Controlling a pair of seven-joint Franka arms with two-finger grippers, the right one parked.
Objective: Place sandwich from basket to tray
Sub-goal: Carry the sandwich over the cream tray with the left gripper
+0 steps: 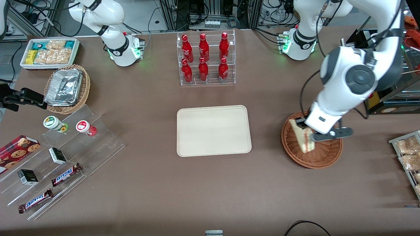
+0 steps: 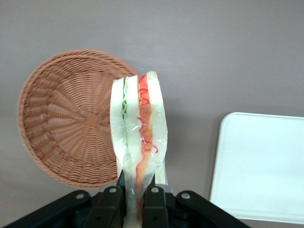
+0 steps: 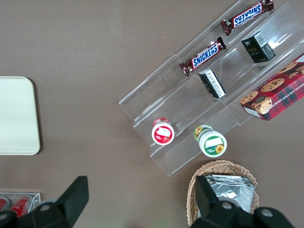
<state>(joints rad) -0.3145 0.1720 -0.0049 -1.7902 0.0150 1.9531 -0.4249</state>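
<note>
The sandwich (image 1: 303, 137), a clear-wrapped wedge of pale bread with red-orange and green filling, hangs lifted above the reddish-brown wicker basket (image 1: 323, 155). My left gripper (image 1: 311, 136) is shut on it; in the left wrist view the fingers (image 2: 110, 204) pinch the narrow end of the sandwich (image 2: 138, 128), with the empty basket (image 2: 66, 118) below. The cream-beige tray (image 1: 213, 130) lies flat and bare at the table's middle, beside the basket toward the parked arm's end; it also shows in the left wrist view (image 2: 261, 166).
A clear rack of red bottles (image 1: 206, 59) stands farther from the front camera than the tray. A wire rack of snack bags (image 1: 408, 157) sits at the working arm's end. A clear stepped display (image 1: 59, 157), a tan basket with foil containers (image 1: 67, 88) and a white snack bin (image 1: 49, 52) lie toward the parked arm's end.
</note>
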